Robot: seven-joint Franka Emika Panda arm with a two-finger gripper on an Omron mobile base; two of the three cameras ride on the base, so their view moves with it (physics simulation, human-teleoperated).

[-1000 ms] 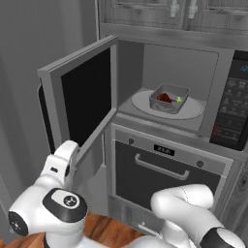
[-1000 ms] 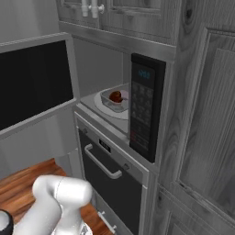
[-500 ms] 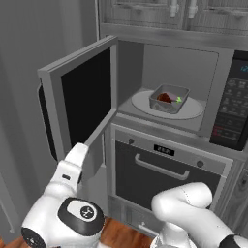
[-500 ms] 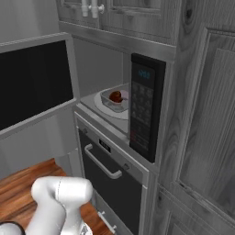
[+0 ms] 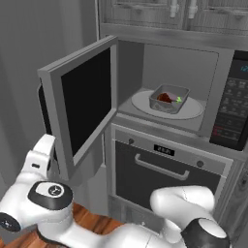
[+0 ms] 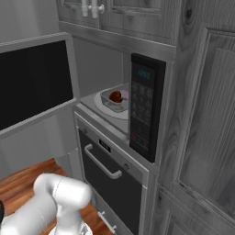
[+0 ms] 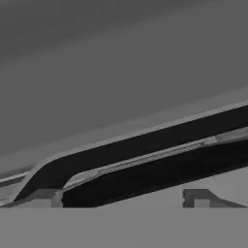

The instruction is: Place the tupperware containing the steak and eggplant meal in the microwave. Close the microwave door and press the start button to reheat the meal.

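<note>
Microwave (image 5: 193,68) is built in above the oven (image 5: 164,169), w/ the microwave door (image 5: 80,104) swung wide open to the left. Tupperware (image 5: 168,98) sits on the round turntable plate (image 5: 140,100) inside, w/ steak and eggplant meal (image 5: 165,98) in it. Gripper (image 7: 123,196) is behind the door's outer side, jaws spread wide, holding nothing.

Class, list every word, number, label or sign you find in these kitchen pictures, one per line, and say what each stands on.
No text can be read for certain.
Microwave keypad panel: blue display digits and button labels, too blurred to read.
Keypad panel, bottom: red markings, too small to read.
Oven display: pale characters, too blurred to read.
</note>
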